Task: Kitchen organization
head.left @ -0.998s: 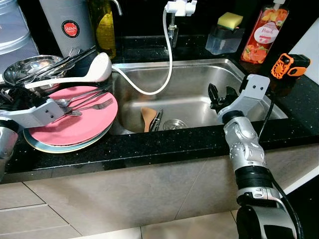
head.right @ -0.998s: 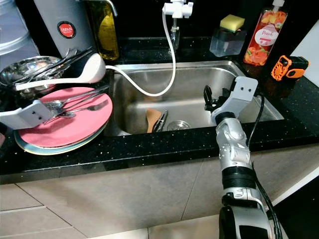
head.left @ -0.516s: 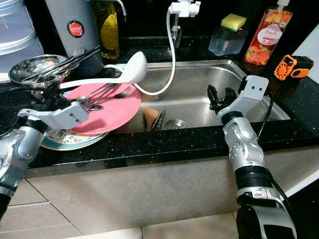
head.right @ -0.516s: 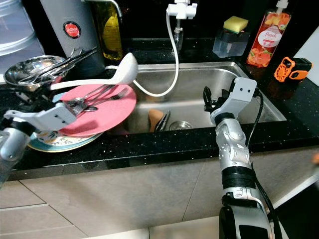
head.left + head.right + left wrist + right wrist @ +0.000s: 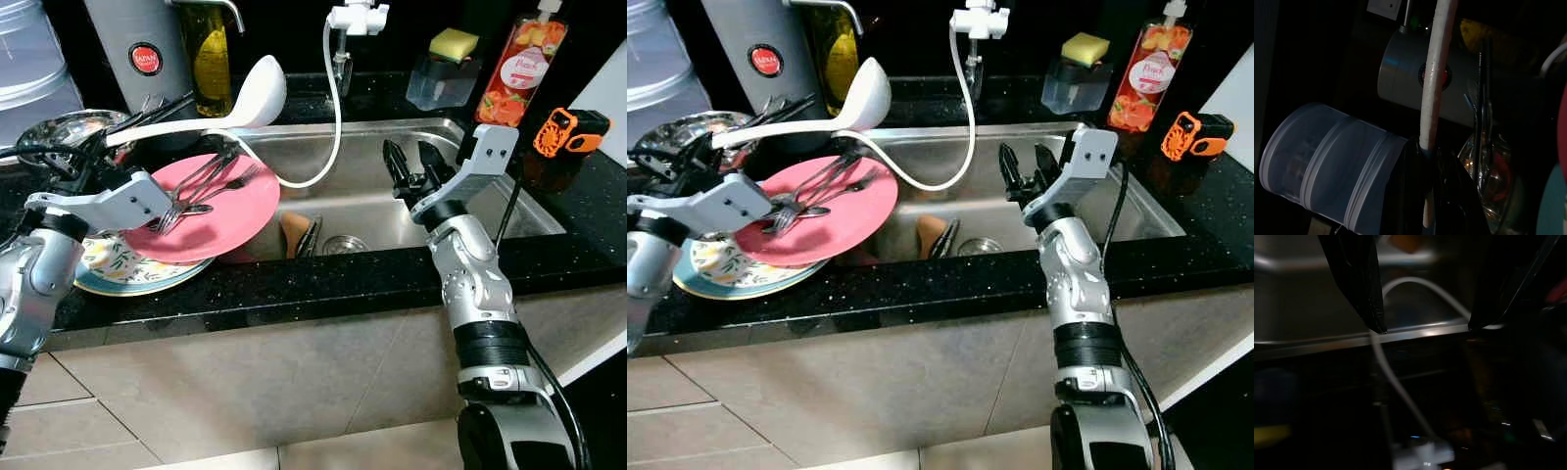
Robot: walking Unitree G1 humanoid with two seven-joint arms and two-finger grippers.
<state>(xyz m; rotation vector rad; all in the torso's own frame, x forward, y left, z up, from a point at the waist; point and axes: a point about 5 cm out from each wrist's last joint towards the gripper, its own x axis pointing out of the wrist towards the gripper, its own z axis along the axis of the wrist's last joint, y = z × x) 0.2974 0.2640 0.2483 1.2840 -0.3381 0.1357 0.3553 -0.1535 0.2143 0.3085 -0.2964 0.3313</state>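
Left end effector [image 5: 1425, 161] clamped on white ladle [image 5: 250, 93] handle above pink plate [image 5: 240, 201], right end effector [image 5: 411, 168] spread empty over sink [image 5: 470, 132]

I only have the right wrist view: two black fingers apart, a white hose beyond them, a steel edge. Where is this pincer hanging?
Observer: The right pincer hangs open over the stainless steel sink, beside the white faucet hose.
Operator: What is the other arm doing?
Observer: The left pincer is shut on the handle of a long white plastic ladle, held above the counter.
Operator: Anything under that ladle?
Observer: A round pink plate carrying metal forks, tilted, its edge jutting over the sink.
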